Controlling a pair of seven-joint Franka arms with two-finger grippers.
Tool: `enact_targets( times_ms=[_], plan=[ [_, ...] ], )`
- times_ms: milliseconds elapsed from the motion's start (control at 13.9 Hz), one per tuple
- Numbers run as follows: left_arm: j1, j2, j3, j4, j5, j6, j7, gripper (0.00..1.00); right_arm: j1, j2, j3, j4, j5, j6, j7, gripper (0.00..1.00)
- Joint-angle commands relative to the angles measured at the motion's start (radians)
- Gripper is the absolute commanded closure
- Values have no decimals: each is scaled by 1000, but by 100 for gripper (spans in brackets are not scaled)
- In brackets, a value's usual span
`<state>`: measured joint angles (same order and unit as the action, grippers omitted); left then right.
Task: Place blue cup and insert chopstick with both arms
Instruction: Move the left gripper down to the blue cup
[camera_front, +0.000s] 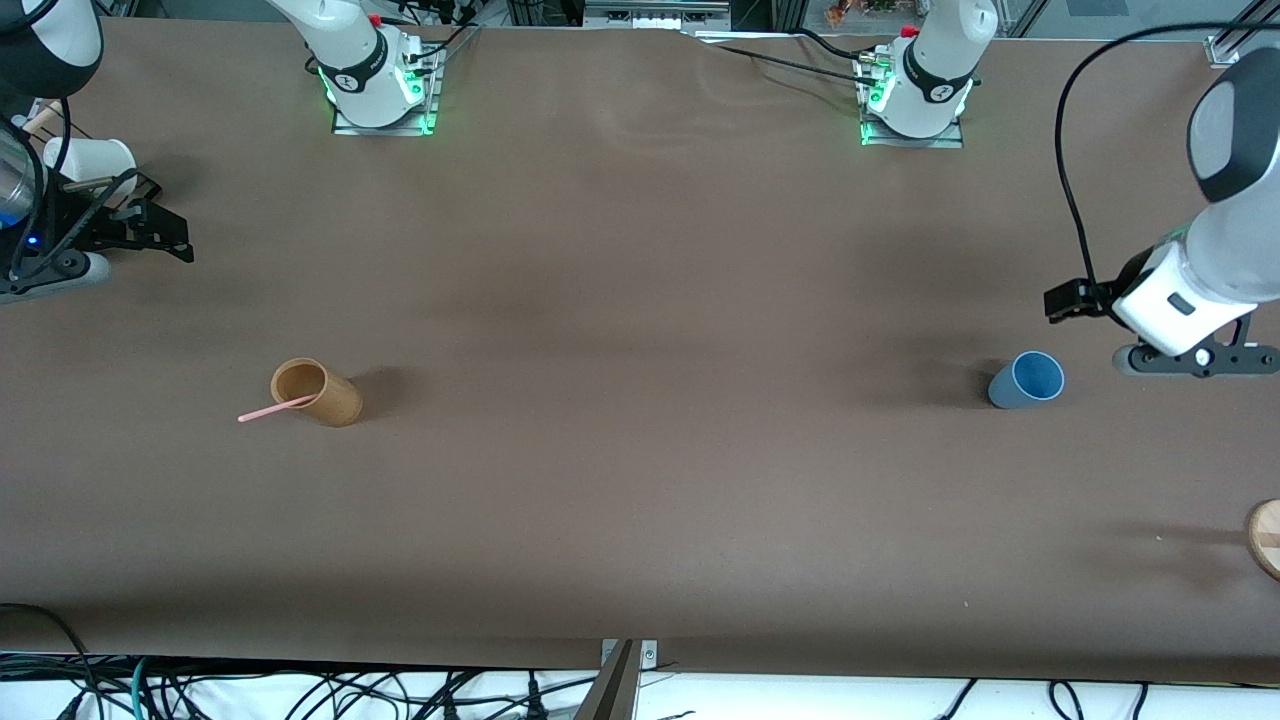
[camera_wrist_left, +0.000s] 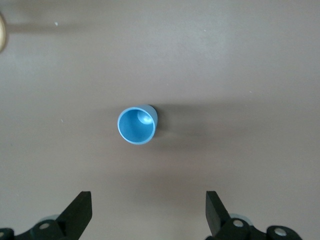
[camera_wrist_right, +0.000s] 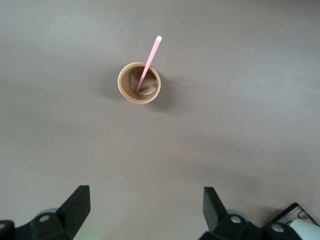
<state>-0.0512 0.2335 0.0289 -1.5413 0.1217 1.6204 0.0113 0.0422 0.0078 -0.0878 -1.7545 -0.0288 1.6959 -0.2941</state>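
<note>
The wooden disc (camera_front: 1266, 537) at the tabletop (camera_front: 640, 300) edge aside, nothing's begun: chopstick (camera_front: 266, 410) in wooden cup (camera_front: 318, 392), blue cup (camera_front: 1027, 380) untouched, left claw (camera_wrist_left: 149, 212) and right claw (camera_wrist_right: 147, 210) wide, empty.

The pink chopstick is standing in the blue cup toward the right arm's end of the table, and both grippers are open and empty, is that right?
Not quite. The chopstick stands in the tan wooden cup, as the right wrist view shows. The blue cup is empty, toward the left arm's end. Left gripper and right gripper are indeed open and empty.
</note>
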Motion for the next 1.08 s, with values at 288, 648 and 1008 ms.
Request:
enact_targets(
  times_ms=[288, 648, 1008],
  plan=[
    [123, 75, 0, -101, 9, 283, 257, 0, -5, 1, 2, 15, 9, -10, -19, 0],
    [234, 162, 0, -169, -106, 429, 438, 0, -4, 1, 0, 15, 9, -12, -19, 0],
    [235, 141, 14, -348, -132, 605, 449, 0, -4, 1, 2, 15, 1, -10, -17, 0]
  ],
)
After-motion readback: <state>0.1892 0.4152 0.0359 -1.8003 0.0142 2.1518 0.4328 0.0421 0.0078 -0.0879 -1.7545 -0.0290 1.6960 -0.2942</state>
